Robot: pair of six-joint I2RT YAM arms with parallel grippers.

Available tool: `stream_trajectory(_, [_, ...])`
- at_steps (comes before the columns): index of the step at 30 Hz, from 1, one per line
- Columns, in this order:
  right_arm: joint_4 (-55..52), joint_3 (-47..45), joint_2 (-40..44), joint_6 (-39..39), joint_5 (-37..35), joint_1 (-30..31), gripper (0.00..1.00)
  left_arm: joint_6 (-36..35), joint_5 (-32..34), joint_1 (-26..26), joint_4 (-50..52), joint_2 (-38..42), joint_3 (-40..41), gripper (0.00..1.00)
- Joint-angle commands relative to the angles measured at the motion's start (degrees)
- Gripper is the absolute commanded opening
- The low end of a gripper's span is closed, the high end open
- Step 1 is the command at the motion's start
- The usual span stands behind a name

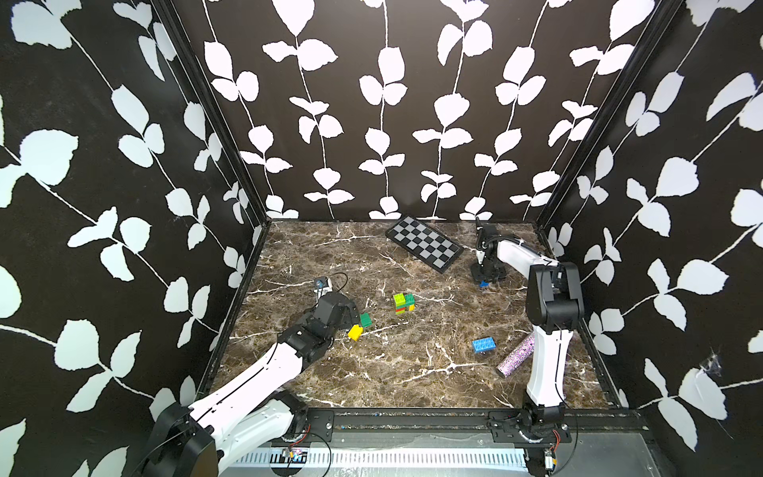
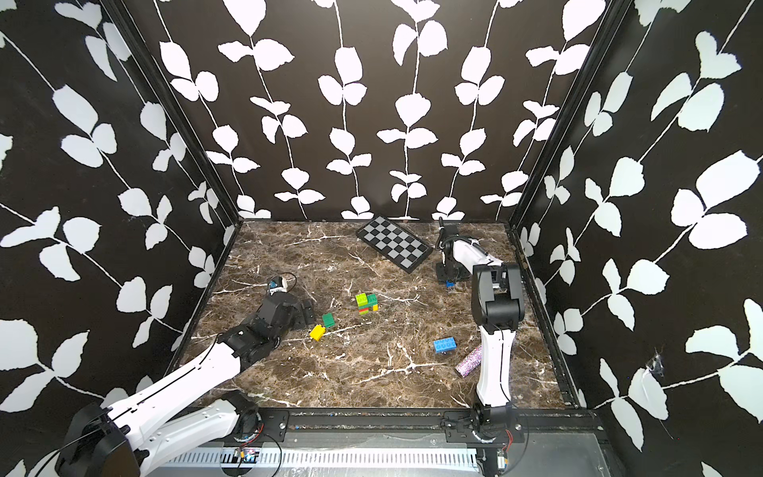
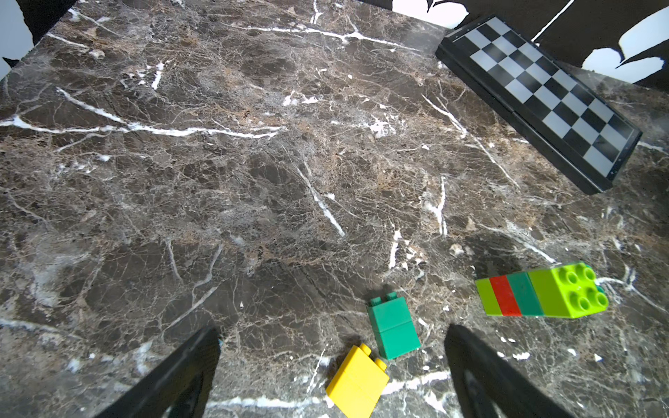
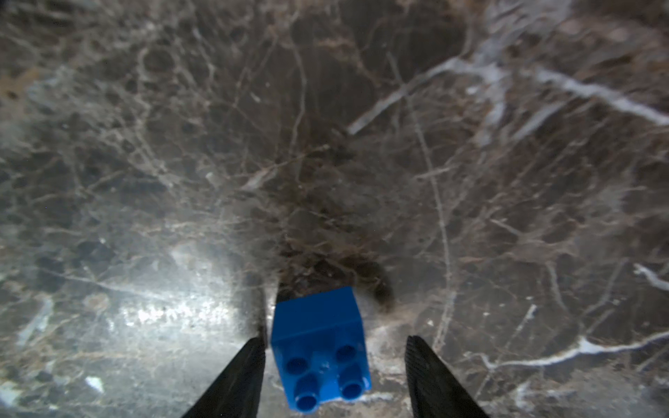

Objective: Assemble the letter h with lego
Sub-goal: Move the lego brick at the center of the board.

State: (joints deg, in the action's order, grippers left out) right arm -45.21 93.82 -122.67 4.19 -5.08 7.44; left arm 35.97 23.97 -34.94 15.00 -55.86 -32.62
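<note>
The lego is spread over the brown marble table point(image 1: 371, 380). Near the middle, a small tower point(image 1: 404, 303) is stood upright. Its long side runs up and down and its studs are pointed up. Lime, red, dark green and yellow layers are seen in it.

To the left of the tower, a dark green brick point(image 3: 394, 327) and a yellow brick point(image 3: 357, 385) are laid on their sides, just beside each other. The green one's studs are pointed toward the back wall. The yellow one's studs are slanted toward the green one. The left gripper point(image 3: 333, 329) is held wide open, high over the table. Both bricks are seen between its two fingers, but nothing is gripped.

A long blue brick point(image 1: 484, 345) is laid flat toward the front right, studs up. Its long side runs roughly left to right. A glittery purple tube point(image 1: 515, 355) is seen near it, partly hidden by the right arm. A checkered board point(image 1: 424, 243) is laid at the back.

The right gripper point(image 4: 335, 340) is pointed down at the table, near the board. A small blue brick point(image 4: 320, 347) is sat on the table between its fingers, with four studs turned toward the wrist camera. One finger point(image 4: 249, 365) is right against the brick's side. The other is set apart from it, with bare table shown between. The jaws are about half open, and the brick is not yet squeezed.
</note>
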Motion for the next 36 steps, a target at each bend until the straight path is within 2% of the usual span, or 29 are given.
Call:
stream_trajectory(1, [-0.7, 0.0, -0.3, -0.9, 1.6, -0.4, 0.60, -0.6, -0.1, 0.2, -0.6, -0.2, 0.6, 0.99])
stream_trajectory(8, [-0.2, -0.2, -0.5, -0.7, 1.9, -0.4, 0.48, -0.6, -0.3, 0.2, -0.6, -0.2, 0.5, 0.99])
stream_trajectory(15, [-0.6, -0.7, 0.5, 0.5, 2.4, -0.4, 0.28, -0.5, -0.3, 0.2, -0.5, 0.1, 0.5, 0.99])
stream_trajectory(18, [0.5, -3.6, 3.3, 3.0, 6.5, -0.2, 0.23, -0.5, -0.4, 0.2, -0.3, 0.3, 0.5, 0.99])
stream_trajectory(21, [5.8, -12.0, 9.4, 6.9, 12.4, 0.6, 0.21, -0.4, -0.3, 0.2, 0.0, 0.9, 0.5, 0.99])
stream_trajectory(25, [8.5, -23.5, 18.6, 11.3, 11.0, 6.1, 0.20, 0.0, -0.1, 0.2, 0.0, 1.9, 0.9, 0.99])
stream_trajectory(29, [8.9, -30.5, 25.7, 16.9, 8.0, 14.9, 0.24, 0.4, -0.7, 0.2, -0.2, 1.7, 1.0, 0.99])
stream_trajectory(33, [11.2, -34.0, 28.0, 23.7, 11.4, 22.1, 0.25, 0.8, -1.3, 0.3, -0.2, 1.2, 0.8, 0.99])
stream_trajectory(36, [12.2, -35.5, 28.0, 29.2, 9.4, 27.3, 0.25, 0.8, -1.3, 0.3, 0.2, 1.3, 0.6, 0.99])
